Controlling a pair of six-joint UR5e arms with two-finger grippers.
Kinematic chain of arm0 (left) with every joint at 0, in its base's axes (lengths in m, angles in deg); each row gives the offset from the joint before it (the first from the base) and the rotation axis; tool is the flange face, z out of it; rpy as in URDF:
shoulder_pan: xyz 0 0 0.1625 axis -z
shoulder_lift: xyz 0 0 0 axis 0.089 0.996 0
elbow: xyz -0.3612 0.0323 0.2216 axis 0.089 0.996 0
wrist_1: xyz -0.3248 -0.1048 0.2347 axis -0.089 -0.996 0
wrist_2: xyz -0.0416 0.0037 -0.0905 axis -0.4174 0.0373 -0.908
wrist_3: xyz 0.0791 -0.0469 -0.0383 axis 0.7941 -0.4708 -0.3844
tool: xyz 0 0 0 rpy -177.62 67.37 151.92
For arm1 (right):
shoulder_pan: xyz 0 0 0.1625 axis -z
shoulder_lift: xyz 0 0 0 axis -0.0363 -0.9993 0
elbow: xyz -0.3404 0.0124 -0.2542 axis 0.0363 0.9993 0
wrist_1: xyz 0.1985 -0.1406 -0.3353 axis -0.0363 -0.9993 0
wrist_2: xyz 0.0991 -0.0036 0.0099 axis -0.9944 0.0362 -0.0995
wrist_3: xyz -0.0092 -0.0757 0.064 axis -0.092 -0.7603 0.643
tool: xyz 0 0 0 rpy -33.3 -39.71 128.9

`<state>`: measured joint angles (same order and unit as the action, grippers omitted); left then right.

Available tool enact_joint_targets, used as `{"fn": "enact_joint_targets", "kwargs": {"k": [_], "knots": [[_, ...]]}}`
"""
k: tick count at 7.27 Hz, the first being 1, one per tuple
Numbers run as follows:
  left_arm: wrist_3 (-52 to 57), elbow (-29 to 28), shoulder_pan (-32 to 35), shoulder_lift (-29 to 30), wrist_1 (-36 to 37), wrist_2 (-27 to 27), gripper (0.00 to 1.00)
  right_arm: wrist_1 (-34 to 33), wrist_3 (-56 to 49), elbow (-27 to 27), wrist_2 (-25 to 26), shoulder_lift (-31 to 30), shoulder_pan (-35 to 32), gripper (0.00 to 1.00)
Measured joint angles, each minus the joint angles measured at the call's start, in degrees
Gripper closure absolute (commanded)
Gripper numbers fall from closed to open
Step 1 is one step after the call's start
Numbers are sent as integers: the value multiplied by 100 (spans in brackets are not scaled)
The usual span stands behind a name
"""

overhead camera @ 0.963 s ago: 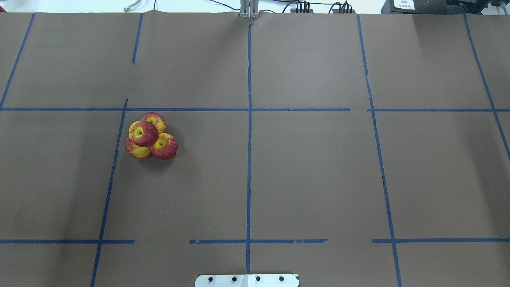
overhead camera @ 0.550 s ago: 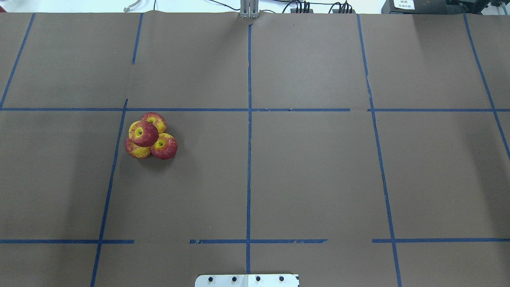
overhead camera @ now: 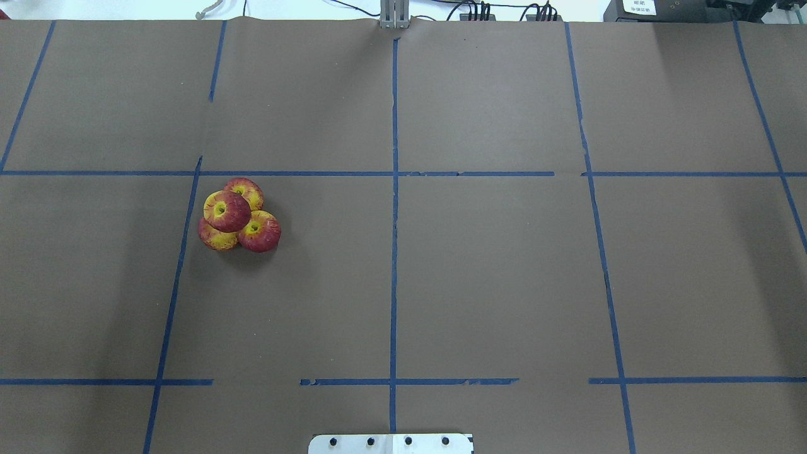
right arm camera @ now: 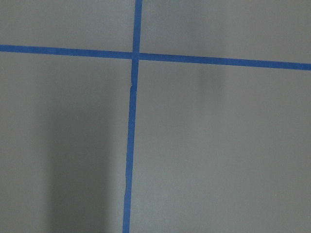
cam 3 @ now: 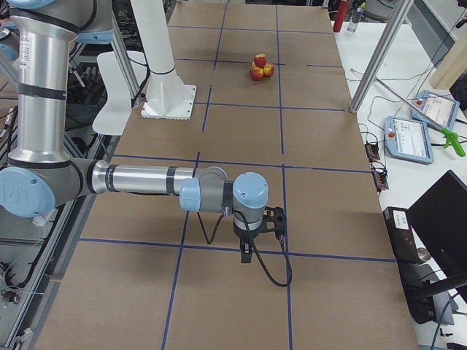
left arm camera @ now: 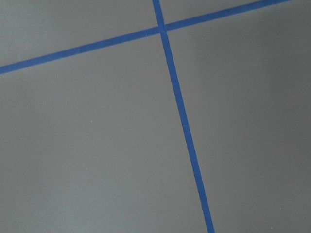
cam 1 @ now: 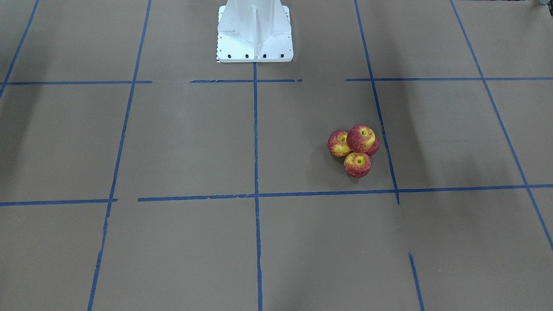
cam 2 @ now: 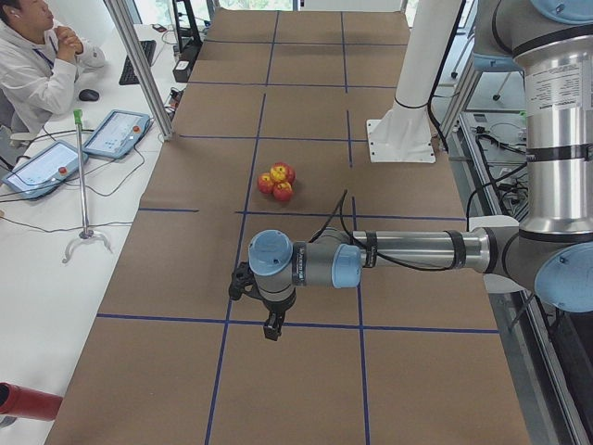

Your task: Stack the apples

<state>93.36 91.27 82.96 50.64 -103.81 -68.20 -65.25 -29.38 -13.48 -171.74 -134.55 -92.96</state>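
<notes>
Four red-and-yellow apples sit in one tight pile left of the table's middle. Three lie on the brown paper: a far apple [overhead camera: 246,188], a right apple [overhead camera: 260,232] and a near-left apple [overhead camera: 214,238]. The fourth apple [overhead camera: 226,211] rests on top of them, stem dimple up. The pile also shows in the front view [cam 1: 361,138]. My left gripper [cam 2: 271,326] shows only in the exterior left view, far from the pile [cam 2: 277,180]. My right gripper [cam 3: 248,251] shows only in the exterior right view, far from the pile [cam 3: 260,67]. I cannot tell whether either is open.
The white robot base [cam 1: 255,32] stands at the table's near middle edge. Blue tape lines [overhead camera: 393,208] grid the brown paper. An operator [cam 2: 37,65], tablets [cam 2: 116,133] and a metal post [cam 2: 139,65] are beyond the far edge.
</notes>
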Motion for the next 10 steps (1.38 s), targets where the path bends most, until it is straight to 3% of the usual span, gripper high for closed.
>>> {"fn": "enact_joint_targets", "kwargs": {"k": [3,6,10], "knots": [[-138,-6,-1,27,121,-78,0,0,3,0,0,0,0,0],[-1169,54,0,-11,-32,-369,0,0,1,0,0,0,0,0],[-994,67,-3,84,-34,-402,0,0,-3,0,-4,0,0,0]]}}
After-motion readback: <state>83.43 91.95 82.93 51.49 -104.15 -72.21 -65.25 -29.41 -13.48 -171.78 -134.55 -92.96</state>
